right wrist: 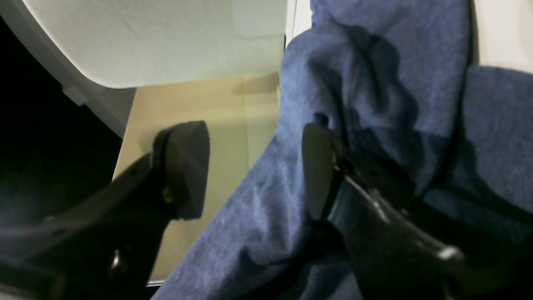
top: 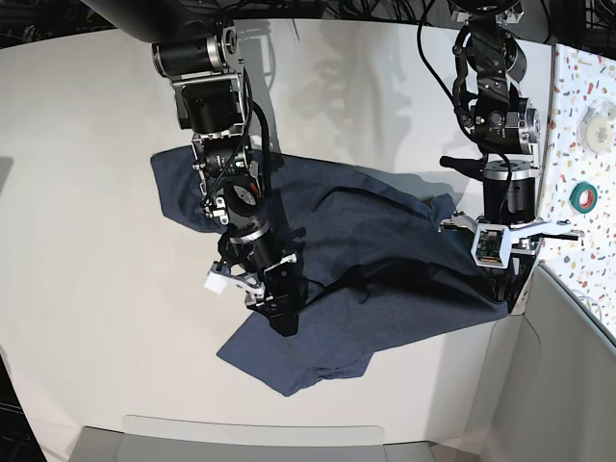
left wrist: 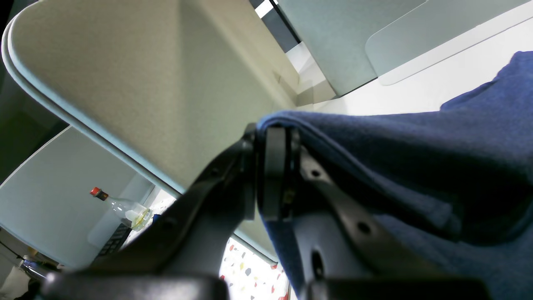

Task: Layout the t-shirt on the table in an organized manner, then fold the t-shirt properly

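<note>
White table (top: 87, 192), t-shirt (top: 366, 260) spread rumpled. Left gripper (left wrist: 275, 137) clenched on shirt edge; right gripper (right wrist: 254, 166) released, over shirt.

A speckled strip (top: 585, 125) runs along the right edge of the base view, with a green tape roll (top: 580, 196) and a white roll (top: 600, 134) on it. In the lower left of the left wrist view stands a red-capped bottle (left wrist: 120, 207) beside a keyboard (left wrist: 111, 244). Grey panels (top: 245, 441) line the bottom edge.
</note>
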`<state>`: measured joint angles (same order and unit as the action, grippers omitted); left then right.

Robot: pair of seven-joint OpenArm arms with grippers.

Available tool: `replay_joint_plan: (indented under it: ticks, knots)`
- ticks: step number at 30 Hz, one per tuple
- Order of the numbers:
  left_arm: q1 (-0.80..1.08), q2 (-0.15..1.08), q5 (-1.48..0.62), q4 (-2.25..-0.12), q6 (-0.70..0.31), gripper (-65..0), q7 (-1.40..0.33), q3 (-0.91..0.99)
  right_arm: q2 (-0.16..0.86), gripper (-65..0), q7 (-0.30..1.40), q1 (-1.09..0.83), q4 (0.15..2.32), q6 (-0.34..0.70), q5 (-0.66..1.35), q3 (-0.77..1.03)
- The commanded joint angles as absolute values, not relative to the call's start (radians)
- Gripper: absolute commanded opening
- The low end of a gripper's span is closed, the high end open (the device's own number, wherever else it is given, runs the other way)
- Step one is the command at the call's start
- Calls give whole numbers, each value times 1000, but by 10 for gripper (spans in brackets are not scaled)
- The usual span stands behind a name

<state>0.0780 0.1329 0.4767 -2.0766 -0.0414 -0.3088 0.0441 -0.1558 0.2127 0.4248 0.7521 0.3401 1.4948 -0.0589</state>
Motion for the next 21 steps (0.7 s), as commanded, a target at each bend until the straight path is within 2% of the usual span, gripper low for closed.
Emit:
replay_joint_plan:
  ticks: [1, 21]
  knots:
    - [67, 139, 483, -2095, -24, -650, -280, 45, -157, -294, 205, 433, 746, 325, 1484, -58]
    - [67, 136, 483, -2095, -24, -650, -277, 45, -27, -296, 214, 421, 684, 329, 1484, -12]
